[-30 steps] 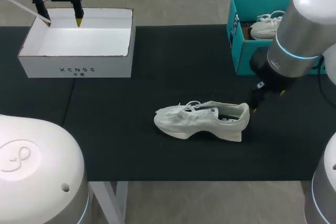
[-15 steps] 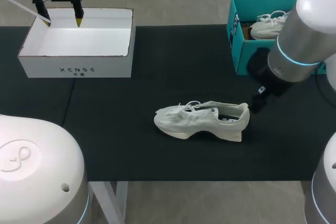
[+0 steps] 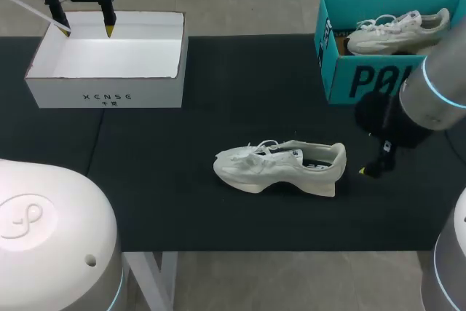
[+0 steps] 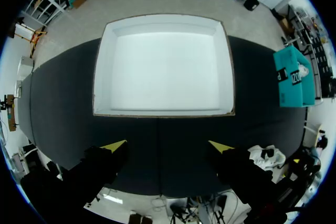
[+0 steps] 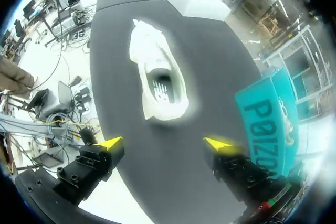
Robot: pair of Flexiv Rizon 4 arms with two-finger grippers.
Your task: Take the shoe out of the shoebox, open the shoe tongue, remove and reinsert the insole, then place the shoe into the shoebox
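A white sneaker stands upright in the middle of the black table, toe to the left, its insole showing in the opening. My right gripper hangs open just right of the heel, touching nothing. From the right wrist the sneaker lies ahead of the open right gripper. An empty white shoebox stands at the back left. My left gripper hovers open over its far edge. The left wrist view looks straight down into the white shoebox, the left gripper holding nothing.
A teal shoebox at the back right holds a second white sneaker. The teal shoebox also shows beside my right gripper. The black mat's front edge runs close below the sneaker.
My right arm has drawn back from the sneaker's heel, moving right and toward the front, uncovering the teal box. The sneaker and the left arm have not moved.
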